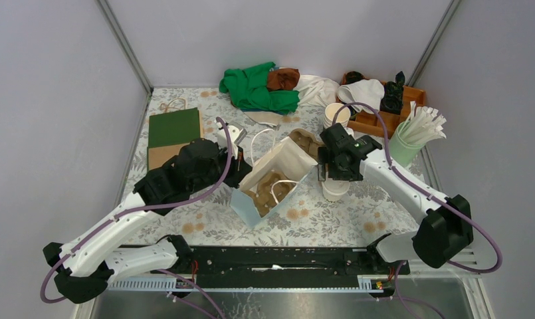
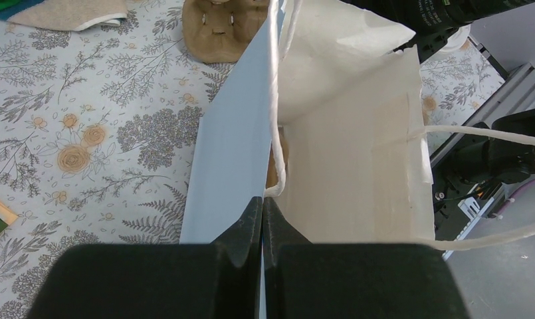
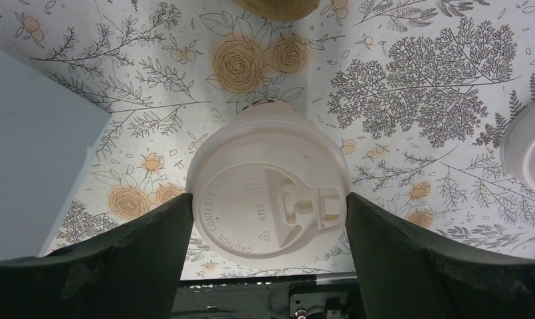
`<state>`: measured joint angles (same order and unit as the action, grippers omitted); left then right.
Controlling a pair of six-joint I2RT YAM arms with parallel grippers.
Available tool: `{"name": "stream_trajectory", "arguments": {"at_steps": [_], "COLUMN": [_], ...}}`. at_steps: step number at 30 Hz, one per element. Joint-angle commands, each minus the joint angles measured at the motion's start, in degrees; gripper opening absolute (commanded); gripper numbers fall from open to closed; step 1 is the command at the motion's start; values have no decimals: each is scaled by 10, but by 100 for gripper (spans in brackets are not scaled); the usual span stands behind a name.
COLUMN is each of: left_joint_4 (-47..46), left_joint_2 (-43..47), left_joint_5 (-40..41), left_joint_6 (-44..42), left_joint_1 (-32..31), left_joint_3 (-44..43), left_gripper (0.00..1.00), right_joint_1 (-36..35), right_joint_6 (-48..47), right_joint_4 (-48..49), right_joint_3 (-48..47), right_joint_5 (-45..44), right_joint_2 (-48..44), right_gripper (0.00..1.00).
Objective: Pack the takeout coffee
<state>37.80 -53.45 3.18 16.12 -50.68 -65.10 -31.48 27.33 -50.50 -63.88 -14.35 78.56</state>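
Between jaws of right claw (image 3: 266, 201), takeout coffee (image 3: 251, 174)

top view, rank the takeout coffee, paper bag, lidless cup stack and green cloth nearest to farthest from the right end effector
1. takeout coffee, right under the right end effector
2. paper bag, just to its left
3. lidless cup stack, behind it
4. green cloth, far back left

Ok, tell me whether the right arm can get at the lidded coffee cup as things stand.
Likely yes: the right hand sits over the coffee cup, fingers flanking its lid, nothing in between.
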Motion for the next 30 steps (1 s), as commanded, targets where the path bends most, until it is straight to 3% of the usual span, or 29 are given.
{"name": "stream_trajectory", "arguments": {"at_steps": [1, 19, 30], "left_joint_4": [-30, -75, -92], "left_joint_2": [0, -35, -66], "left_joint_5": [-9, -24, -60], "left_joint_6": [2, 7, 27], "left_joint_1": [-2, 5, 39], "left_joint_3": [-4, -19, -39], "left_gripper": [0, 0, 0], "right_joint_1": [0, 1, 1], "right_joint_6": [2, -71, -118], "right_joint_4": [-17, -143, -167], "right_joint_3": [0, -287, -522], "right_joint_5": [-6, 8, 104], "right_joint_2": [-22, -86, -57], "right_gripper": [88, 86, 81]}}
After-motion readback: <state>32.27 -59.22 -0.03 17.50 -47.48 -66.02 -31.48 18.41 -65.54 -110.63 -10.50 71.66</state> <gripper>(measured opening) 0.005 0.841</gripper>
